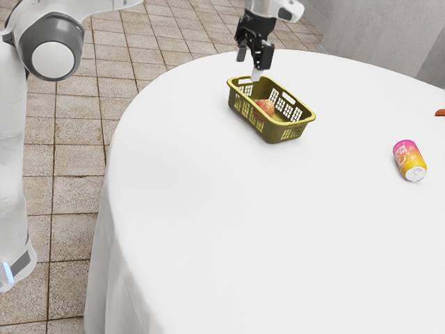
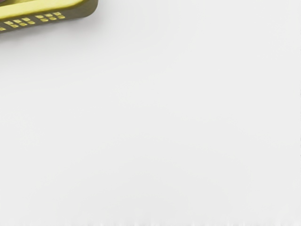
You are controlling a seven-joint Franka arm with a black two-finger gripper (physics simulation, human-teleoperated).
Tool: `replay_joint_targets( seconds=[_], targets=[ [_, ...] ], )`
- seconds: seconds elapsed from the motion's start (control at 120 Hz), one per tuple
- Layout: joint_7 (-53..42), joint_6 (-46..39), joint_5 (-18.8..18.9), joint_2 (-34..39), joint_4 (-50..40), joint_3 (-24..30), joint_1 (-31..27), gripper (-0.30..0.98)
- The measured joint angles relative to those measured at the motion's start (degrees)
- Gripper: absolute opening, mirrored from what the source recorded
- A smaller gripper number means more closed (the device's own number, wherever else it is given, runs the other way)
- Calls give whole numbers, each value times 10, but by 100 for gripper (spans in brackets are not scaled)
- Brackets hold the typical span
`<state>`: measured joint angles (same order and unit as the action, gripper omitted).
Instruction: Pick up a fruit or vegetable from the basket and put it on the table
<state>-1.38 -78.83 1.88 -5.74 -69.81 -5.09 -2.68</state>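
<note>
Ext. view, L to R. Gripper (image 1: pixel 254 62): fingers apart, nothing held; approx. above basket's far end, beside fruit rather than over it. Fruit (image 1: pixel 264 107), red/yellow, roundish, sits inside basket (image 1: pixel 275 133), on table (image 1: pixel 208 223). Est. handling: light-to-med. wt., firm, skin poss. slick, may roll if pinched off-centre; bruises if squeezed hard. Best hold: across widest part, from straight above, pads just below mid-ht. Obstacle: basket walls + rim, close to fruit; fingers could snag, so lift vert. till clear. Further R: can (image 1: pixel 409 161) on its side, well apart; then orange-red item (image 1: pixel 440 113), partly cut off, unident.
</note>
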Motion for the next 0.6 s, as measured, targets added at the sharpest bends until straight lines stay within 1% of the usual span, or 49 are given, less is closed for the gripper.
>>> replay_joint_targets(
  seconds=[0.2,0.25,0.325,0.367,0.433,0.5,0.542,0.6],
  targets=[
    [-3,10,-1,2,7,0,-2,69],
    [-4,20,3,7,47,-1,0,69],
    [-5,33,22,31,94,-3,6,69],
    [-5,34,29,29,106,-22,21,69],
    [-6,18,36,-3,111,-68,33,68],
    [-7,-8,37,-46,112,-110,9,68],
    [-7,-22,23,-73,112,-126,-14,69],
    [-7,-43,1,-102,112,-136,-40,69]
  ],
)
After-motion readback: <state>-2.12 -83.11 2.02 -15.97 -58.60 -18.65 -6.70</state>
